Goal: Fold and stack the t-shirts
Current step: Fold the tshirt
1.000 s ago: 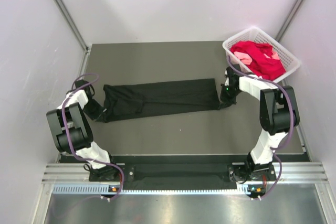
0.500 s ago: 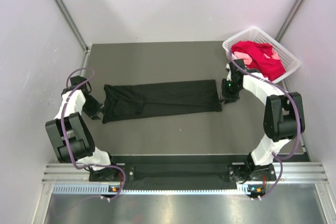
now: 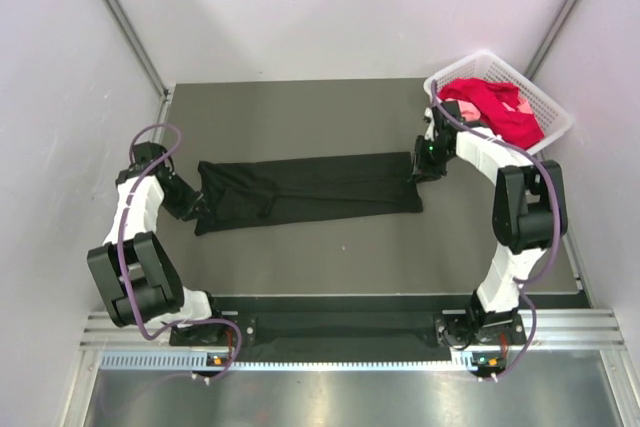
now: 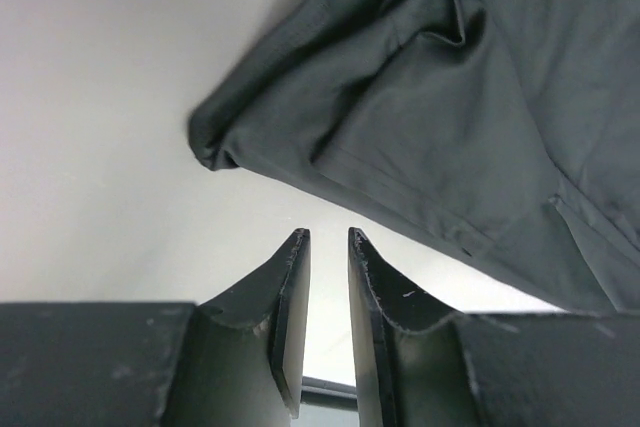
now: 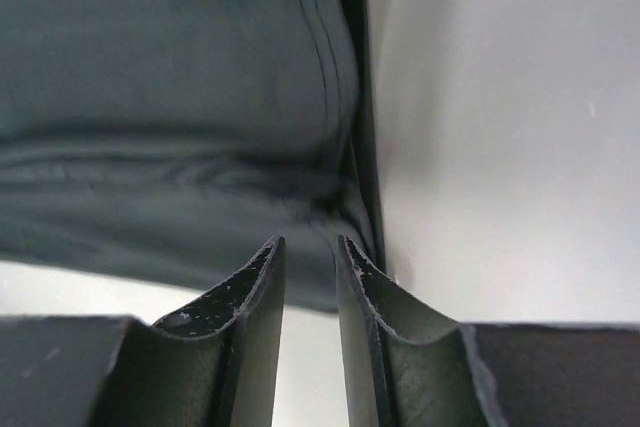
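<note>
Black t-shirt [image 3: 310, 185] lies as a long strip across the table [image 3: 300, 247]; my left gripper [image 4: 328, 237] and right gripper [image 5: 308, 242] sit at its ends, jaws slightly parted, pinching nothing. I judge I should catch both layers squarely, then lift evenly.

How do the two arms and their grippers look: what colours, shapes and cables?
Both the left arm and the right arm have white links and bulky black joints. A purple cable loops along each. The left gripper and right gripper each have two black, tapered fingers with scuffed edges.
</note>
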`<action>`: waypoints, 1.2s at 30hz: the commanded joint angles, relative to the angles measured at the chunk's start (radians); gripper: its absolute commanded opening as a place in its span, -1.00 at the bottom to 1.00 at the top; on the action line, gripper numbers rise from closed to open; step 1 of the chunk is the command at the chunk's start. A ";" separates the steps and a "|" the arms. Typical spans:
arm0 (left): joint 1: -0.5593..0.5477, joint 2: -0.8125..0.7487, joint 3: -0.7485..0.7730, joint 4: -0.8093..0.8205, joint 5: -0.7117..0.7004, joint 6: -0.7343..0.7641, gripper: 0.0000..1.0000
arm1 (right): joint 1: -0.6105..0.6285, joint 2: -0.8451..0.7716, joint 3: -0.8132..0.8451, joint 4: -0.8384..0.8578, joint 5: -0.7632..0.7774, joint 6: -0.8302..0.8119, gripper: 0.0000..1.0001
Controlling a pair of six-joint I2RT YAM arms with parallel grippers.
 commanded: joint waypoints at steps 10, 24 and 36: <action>-0.036 -0.030 0.010 -0.006 0.090 0.062 -0.45 | 0.013 0.152 0.137 0.041 0.048 0.065 -0.66; -0.264 0.073 0.013 0.021 0.073 0.043 -0.25 | 0.044 -0.036 0.171 -0.082 0.158 -0.021 -0.15; -0.471 0.207 0.099 0.089 0.074 -0.021 -0.21 | 0.084 -0.181 0.005 -0.074 0.109 -0.007 -0.14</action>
